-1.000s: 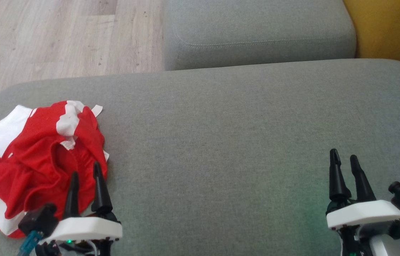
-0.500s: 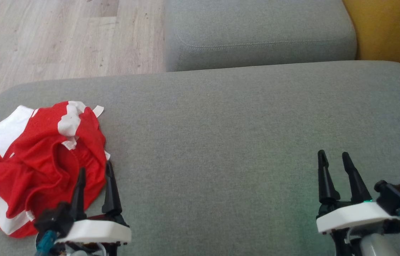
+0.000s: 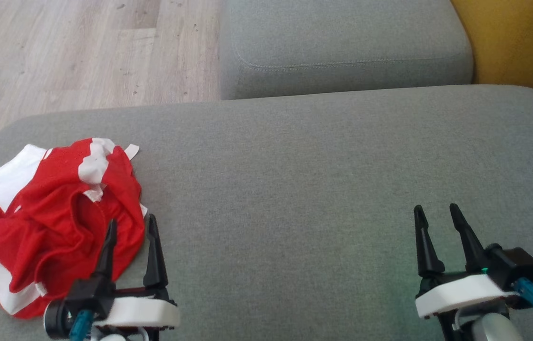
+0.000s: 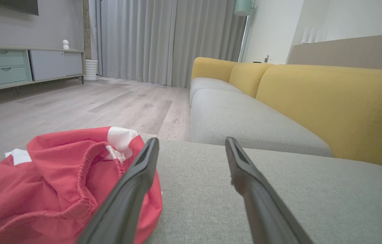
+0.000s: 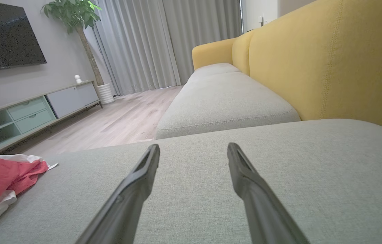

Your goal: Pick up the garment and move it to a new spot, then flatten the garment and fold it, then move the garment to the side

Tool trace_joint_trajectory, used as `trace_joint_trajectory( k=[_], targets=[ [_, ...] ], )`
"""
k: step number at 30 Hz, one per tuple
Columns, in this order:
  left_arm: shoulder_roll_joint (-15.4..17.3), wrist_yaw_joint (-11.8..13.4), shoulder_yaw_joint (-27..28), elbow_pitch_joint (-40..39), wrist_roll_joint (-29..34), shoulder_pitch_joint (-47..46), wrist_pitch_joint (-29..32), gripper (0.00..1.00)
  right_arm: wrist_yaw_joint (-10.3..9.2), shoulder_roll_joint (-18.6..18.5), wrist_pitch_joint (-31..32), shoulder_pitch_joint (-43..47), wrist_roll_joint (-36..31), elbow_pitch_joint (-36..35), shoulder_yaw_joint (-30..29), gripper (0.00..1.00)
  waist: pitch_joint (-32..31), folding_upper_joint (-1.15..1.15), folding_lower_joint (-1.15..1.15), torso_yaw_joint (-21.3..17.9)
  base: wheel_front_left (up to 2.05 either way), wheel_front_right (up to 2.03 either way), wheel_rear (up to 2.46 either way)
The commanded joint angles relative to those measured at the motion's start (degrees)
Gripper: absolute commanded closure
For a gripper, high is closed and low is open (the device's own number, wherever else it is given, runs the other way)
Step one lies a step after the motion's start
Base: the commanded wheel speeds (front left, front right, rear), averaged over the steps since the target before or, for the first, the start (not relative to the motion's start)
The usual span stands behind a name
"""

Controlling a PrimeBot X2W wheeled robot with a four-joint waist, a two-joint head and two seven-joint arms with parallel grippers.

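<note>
Big grey sofa seat [image 3: 295, 180] sitting by a wood floor [image 3: 82, 52], the garment [image 3: 48, 218] lying crumpled, red and white, at its left end, left gripper [image 3: 132, 220] hanging wide open at the heap's edge, holding nothing, right gripper [image 3: 436, 208] hanging wide open, empty, well apart.

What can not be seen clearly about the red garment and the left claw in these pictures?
- Any print on the garment: head view, crumpled folds hide it.
- The garment's full outline: left wrist view, left and bottom edges cut it off.
- Whether the left claw touches the garment: head view, one finger overlaps the cloth.
</note>
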Motion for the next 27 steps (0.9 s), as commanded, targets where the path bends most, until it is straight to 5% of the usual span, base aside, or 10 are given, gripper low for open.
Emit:
trace_joint_trajectory(
  k=[1,12,27],
  targets=[
    [0.53,0.48,1.03,-1.85,2.44,-1.23,-0.91,0.00,0.26,-0.52,-1.03,-1.08,-2.40,-1.58,1.22,0.00,-0.07,0.00,0.00,-0.12,0.00,0.00,0.00],
    [0.56,0.97,0.50,-1.52,10.36,-1.11,-2.75,0.00,0.28,-0.55,-2.89,-0.91,-9.87,-1.24,0.70,0.00,-0.39,0.00,0.00,-0.37,0.00,0.00,0.00],
    [0.57,0.90,0.35,-0.04,10.72,-1.25,-2.77,0.00,0.28,-0.55,-2.90,-0.69,-9.70,-0.73,-0.30,0.00,-0.57,0.00,0.00,-0.22,0.00,0.00,0.00]
  ],
)
